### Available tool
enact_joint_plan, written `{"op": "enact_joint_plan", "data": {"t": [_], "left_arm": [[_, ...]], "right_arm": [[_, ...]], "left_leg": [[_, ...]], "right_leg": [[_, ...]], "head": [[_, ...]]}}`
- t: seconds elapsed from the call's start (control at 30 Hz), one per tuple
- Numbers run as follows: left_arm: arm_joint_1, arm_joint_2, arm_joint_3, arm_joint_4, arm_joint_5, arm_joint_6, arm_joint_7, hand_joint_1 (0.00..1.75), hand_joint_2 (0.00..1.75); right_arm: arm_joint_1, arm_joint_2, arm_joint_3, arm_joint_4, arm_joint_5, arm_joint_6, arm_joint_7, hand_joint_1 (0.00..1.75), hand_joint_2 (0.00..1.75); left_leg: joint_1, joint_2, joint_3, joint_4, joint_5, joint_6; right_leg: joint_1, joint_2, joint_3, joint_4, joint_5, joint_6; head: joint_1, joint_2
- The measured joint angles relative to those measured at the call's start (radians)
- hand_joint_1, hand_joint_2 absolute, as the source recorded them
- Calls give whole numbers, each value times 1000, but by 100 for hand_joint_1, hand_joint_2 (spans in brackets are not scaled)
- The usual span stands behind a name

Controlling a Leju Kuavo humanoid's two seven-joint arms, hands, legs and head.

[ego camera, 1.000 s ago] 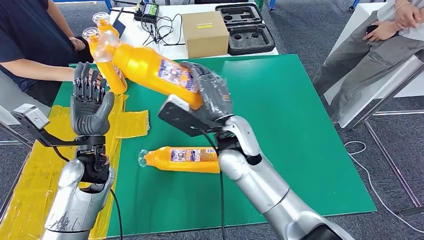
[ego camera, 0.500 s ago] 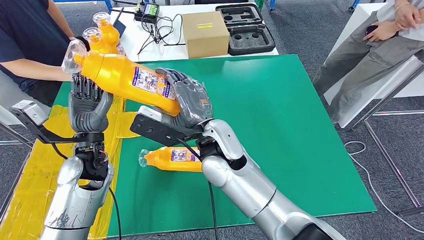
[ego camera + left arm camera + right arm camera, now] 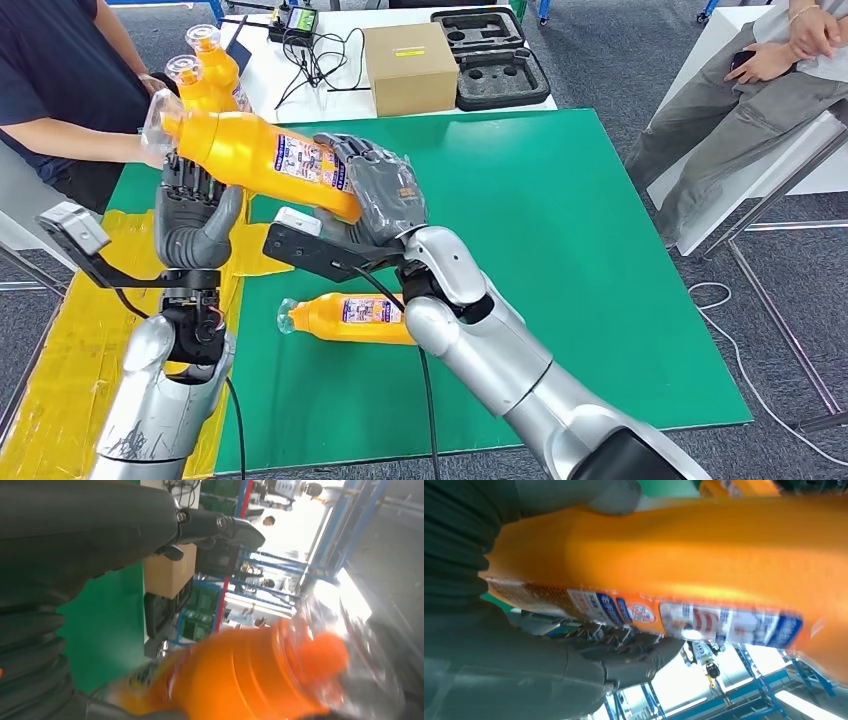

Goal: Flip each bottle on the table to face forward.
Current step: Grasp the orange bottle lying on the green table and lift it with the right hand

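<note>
My right hand (image 3: 378, 195) grips an orange bottle (image 3: 262, 155) by its lower body and holds it tilted in the air over the table's left part, clear cap pointing left. The right wrist view has its blue and white label (image 3: 704, 622) between thumb and fingers. My left hand (image 3: 195, 205) stands upright just under the bottle's neck, fingers spread; the left wrist view has the bottle (image 3: 250, 675) close before the palm and the thumb (image 3: 220, 525) apart from it. A second orange bottle (image 3: 355, 318) lies on its side on the green mat (image 3: 560, 250), cap to the left.
Two more orange bottles (image 3: 205, 65) stand at the back left, next to a person in a dark shirt (image 3: 55, 90). Behind the mat are a cardboard box (image 3: 410, 65), a black foam case (image 3: 490, 55) and cables. Yellow sheeting (image 3: 60, 330) lies left. Another person (image 3: 740, 110) sits at the right.
My right hand has carried the bottle leftward and lowered it toward my left hand. The left hand has shifted slightly right and now sits under the bottle's neck.
</note>
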Motion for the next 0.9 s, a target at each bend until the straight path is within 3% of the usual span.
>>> {"op": "enact_joint_plan", "data": {"t": [0.4, 0.9], "left_arm": [[-5, -14, -38, -8, 0, -11, 7, 0, 175], [-8, -19, -53, -8, 11, -11, 18, 0, 175]], "right_arm": [[-66, 11, -54, 127, 19, -25, 15, 175, 175], [-59, 38, -65, 125, 69, 6, 16, 175, 175]], "left_leg": [[0, 0, 0, 0, 0, 0], [0, 0, 0, 0, 0, 0]], "right_leg": [[0, 0, 0, 0, 0, 0], [0, 0, 0, 0, 0, 0]], "head": [[0, 0], [0, 0]]}}
